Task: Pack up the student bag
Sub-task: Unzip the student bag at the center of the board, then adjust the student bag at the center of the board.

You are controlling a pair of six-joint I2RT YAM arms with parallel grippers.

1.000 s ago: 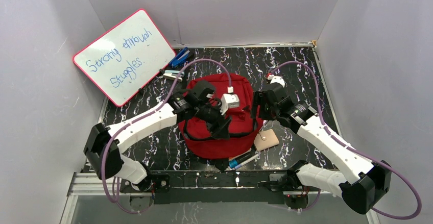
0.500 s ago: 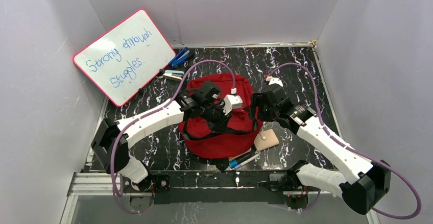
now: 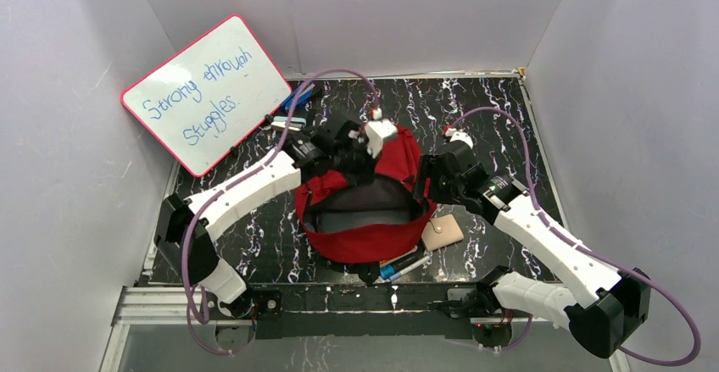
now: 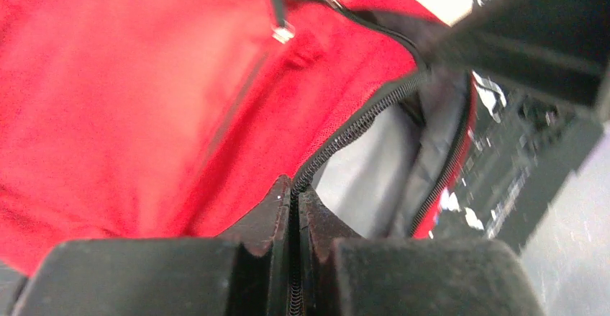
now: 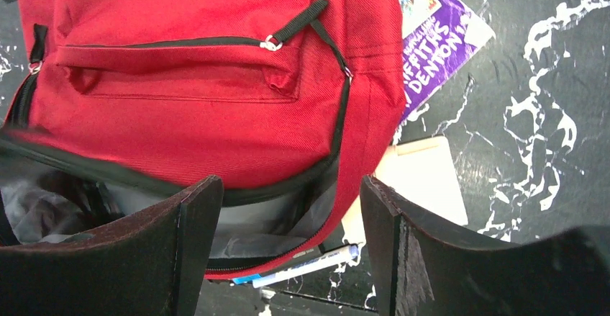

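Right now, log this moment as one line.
left pincer: shut on student bag zipper edge | right pincer: open, over bag's side | main compartment: open | wallet: beside bag

Whiteboard (image 3: 206,92) w/ blue writing is leaning on left wall; beige wallet (image 3: 443,233) & pens (image 3: 405,265) are lying side by side on marbled tbl (image 3: 500,118); purple booklet (image 5: 435,39) is lying flat.
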